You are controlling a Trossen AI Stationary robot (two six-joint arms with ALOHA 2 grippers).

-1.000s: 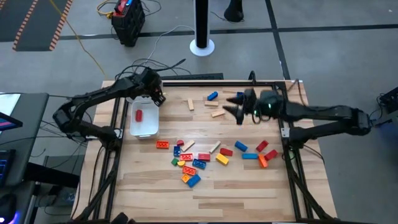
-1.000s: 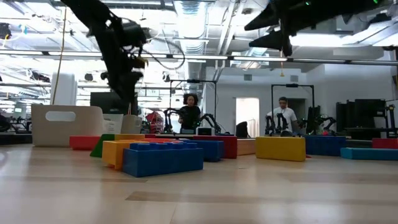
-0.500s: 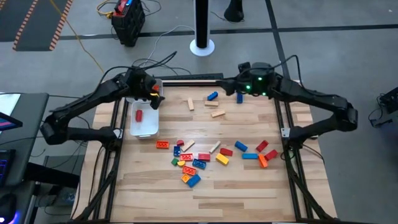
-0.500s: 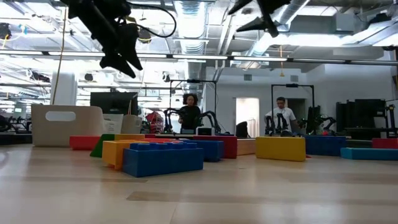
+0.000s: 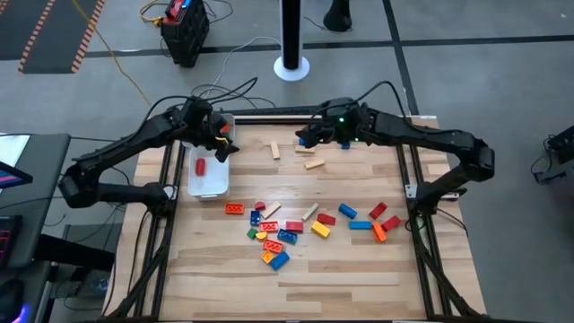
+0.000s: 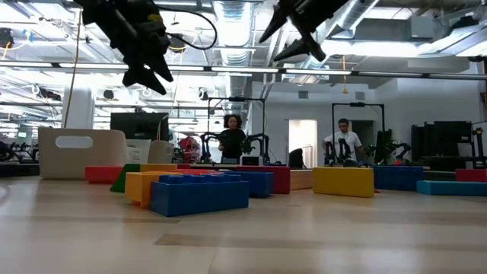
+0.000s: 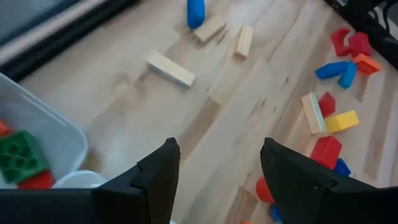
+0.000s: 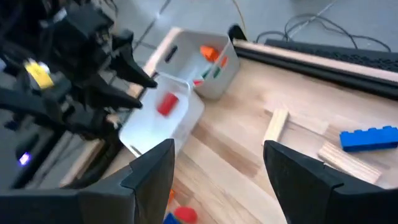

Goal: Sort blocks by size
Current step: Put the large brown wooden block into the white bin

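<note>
The blocks lie scattered on the middle of the wooden table, red, blue, yellow, orange and green. Three tan bars and a blue block rest flat near the far edge. A red block lies in a white tray at the left. My left gripper hangs open above that tray's far right corner, slanting down, with nothing between its fingers. My right gripper hangs open high above the far bars, also holding nothing.
A second white tray with an orange block stands at the far left corner, behind the first. Black frame rails run along the table's edges. People stand in the room beyond the table in the low view. The near part of the table is bare wood.
My right gripper has swung level toward the table's left, from the far right to above the tan bars, rolling as it went. My left gripper has risen above the tray and tipped from pointing down to slanting. Both stay open.
</note>
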